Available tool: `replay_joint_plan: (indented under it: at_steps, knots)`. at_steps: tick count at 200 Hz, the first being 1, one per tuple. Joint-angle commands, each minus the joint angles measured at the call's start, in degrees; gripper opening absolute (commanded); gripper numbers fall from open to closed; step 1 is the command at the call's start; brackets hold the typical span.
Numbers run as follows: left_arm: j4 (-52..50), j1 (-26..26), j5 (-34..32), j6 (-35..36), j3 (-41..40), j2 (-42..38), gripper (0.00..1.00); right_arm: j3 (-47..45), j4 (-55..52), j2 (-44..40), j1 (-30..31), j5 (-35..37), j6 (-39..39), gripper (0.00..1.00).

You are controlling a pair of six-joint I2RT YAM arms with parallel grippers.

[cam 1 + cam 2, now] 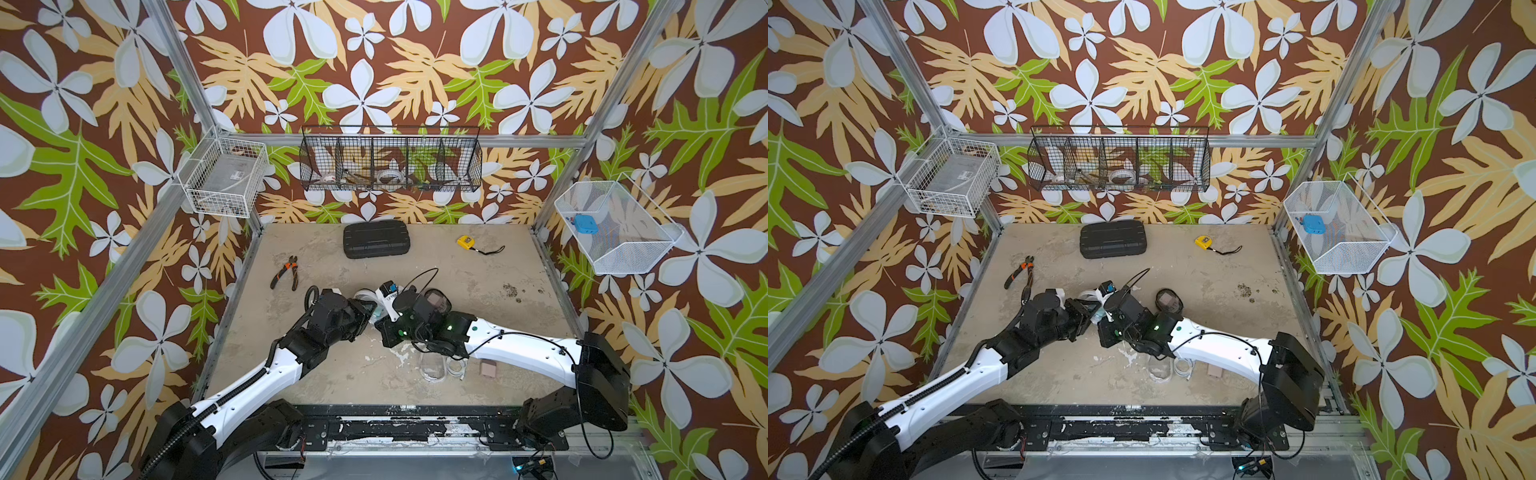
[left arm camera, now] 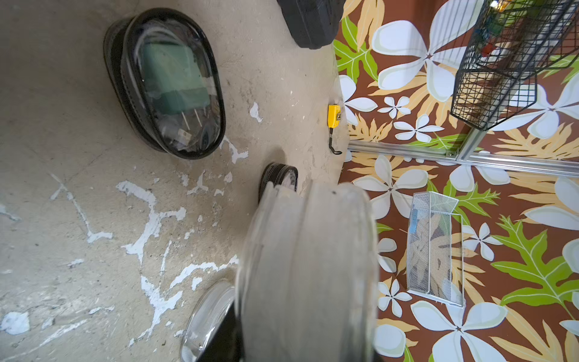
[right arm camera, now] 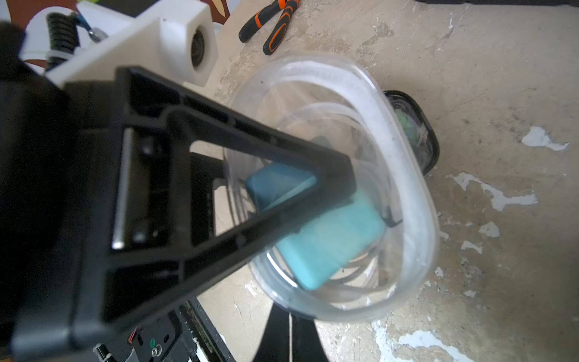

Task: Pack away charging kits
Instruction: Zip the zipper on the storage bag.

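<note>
left claw (image 1: 366, 311) grips clear case (image 3: 410, 194); right claw (image 3: 340, 175) pinched shut inside, at teal plug (image 3: 332, 247)

teal plug (image 3: 338, 241); clear case (image 3: 413, 200); black-rimmed case (image 2: 117, 72), contents (image 2: 175, 78) seemingly green; yellow tape measure (image 1: 465, 242); orange-black pliers (image 3: 277, 29)

This is a robot test cell in a lab. Aluminium frame bars (image 1: 532, 140) carry flower-print wall panels (image 1: 374, 50). A left arm (image 1: 266, 374) and a right arm (image 1: 528, 345) are bolted to a black rail (image 1: 374, 424) at 6 o'clock. Wire baskets hang at 10 (image 1: 216, 199), 12 (image 1: 390, 126) and 2 o'clock (image 1: 623, 257). Pliers (image 1: 286, 272) and a tape measure (image 1: 466, 242) lie on the scuffed surface (image 1: 332, 365).
</note>
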Motion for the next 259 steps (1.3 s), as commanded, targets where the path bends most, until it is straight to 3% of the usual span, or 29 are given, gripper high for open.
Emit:
replay_joint_plan:
  at_steps: [1, 57, 108, 132, 150, 176, 201, 227, 259]
  knots:
    - [2.7, 0.0, 2.1, -0.5, 0.0, -0.6, 0.0, -1.8, 0.5, -1.5, -0.2, 2.3, 0.3, 0.0]
    - [2.6, 0.0, 2.3, 0.2, 0.7, 0.9, 0.0, -5.2, -5.2, -4.7, -0.5, 9.4, -1.8, 0.0]
    - [2.2, 0.2, 1.4, 1.8, 1.0, 1.3, 0.0, -5.8, -7.7, -6.1, -0.5, 9.2, -3.0, 0.0]
    - [2.7, 1.2, 4.1, 3.7, 1.1, 1.0, 0.0, -6.4, -8.8, -6.5, -1.8, 10.1, -4.0, 0.0]
    - [3.5, 3.5, 11.4, 8.0, 1.0, 1.3, 0.0, -6.9, -9.0, -7.2, -5.0, 7.9, -6.0, 0.0]
    - [4.8, 8.0, 27.3, 16.7, 1.1, 3.3, 0.0, -7.0, -10.1, -8.2, -8.2, 7.7, -12.3, 0.0]
    - [4.4, 8.7, 40.6, 23.8, 1.4, 5.9, 0.0, -5.5, -9.7, -8.4, -8.8, 6.6, -17.4, 0.0]
    - [-2.4, 9.0, 43.2, 32.6, 3.1, 5.7, 0.0, -2.7, -9.3, -7.9, -8.8, 3.9, -21.4, 0.0]
    - [-8.0, 9.0, 48.9, 41.0, 4.7, 7.0, 0.0, -0.2, -10.2, -7.7, -8.8, 8.2, -24.1, 0.0]
